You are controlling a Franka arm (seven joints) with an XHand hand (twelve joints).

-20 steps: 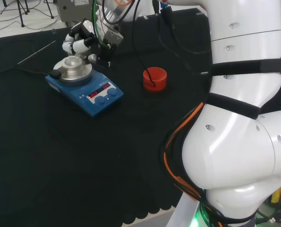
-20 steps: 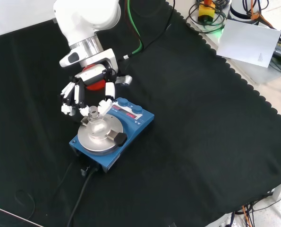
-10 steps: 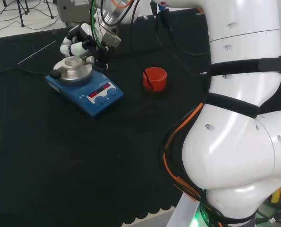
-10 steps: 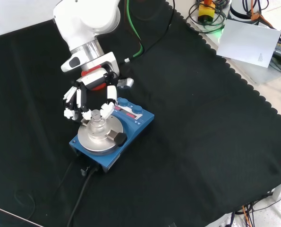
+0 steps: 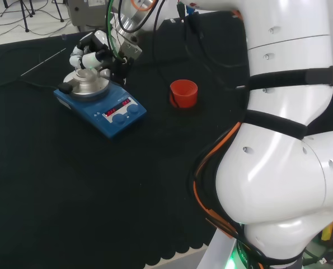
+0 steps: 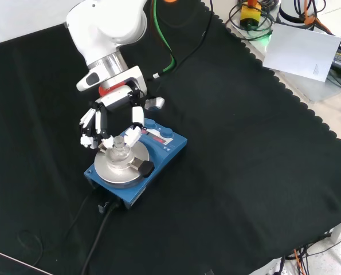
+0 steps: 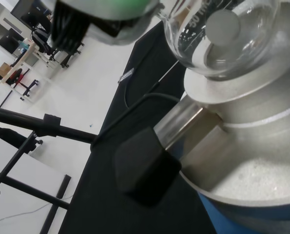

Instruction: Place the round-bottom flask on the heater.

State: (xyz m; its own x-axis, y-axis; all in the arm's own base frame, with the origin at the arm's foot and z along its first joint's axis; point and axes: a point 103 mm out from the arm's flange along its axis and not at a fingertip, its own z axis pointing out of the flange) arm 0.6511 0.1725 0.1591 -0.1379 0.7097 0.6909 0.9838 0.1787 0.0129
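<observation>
A clear round-bottom flask [image 6: 120, 151] stands upright on the silver top plate [image 6: 114, 169] of the blue heater [image 6: 161, 150]. The hand [image 6: 114, 114] reaches down over it, with its fingers [image 6: 97, 133] and thumb curled round the flask's neck. In the head view the hand [image 5: 90, 51] hangs over the plate [image 5: 89, 84] at the heater's [image 5: 113, 112] far end. The wrist view has the flask's round glass bottom [image 7: 222, 34] resting on the plate [image 7: 242, 92], above a black knob [image 7: 145, 165].
A red cup [image 5: 183, 92] sits on the black cloth to the right of the heater in the head view. The heater's black cable [image 6: 98, 235] runs off toward the front view's lower edge. A thin rod [image 5: 43, 61] lies left of the heater.
The hand with the flask has shifted a little lower and to the right in the front view, further onto the plate. The fingers stay round the neck.
</observation>
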